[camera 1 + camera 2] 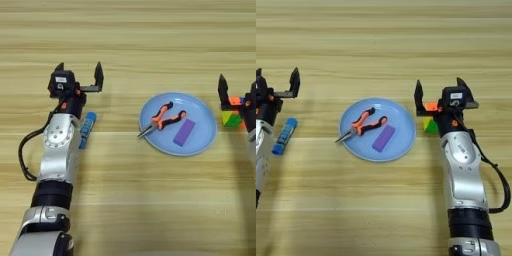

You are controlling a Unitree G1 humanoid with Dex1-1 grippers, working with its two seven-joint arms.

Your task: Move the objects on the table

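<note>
Puzzle cube (430,116) beneath spread fingers of right claw (439,92), beside plate (356,146).

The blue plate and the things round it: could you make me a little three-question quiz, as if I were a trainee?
1. True or false: the pliers lie on the blue plate beside a purple block.
2. Which pincer is at the puzzle cube? A left B right
3. Fill in: the blue tube lies on the table beside the robot's ____ arm.

Key: 1 true; 2 B; 3 left.
</note>
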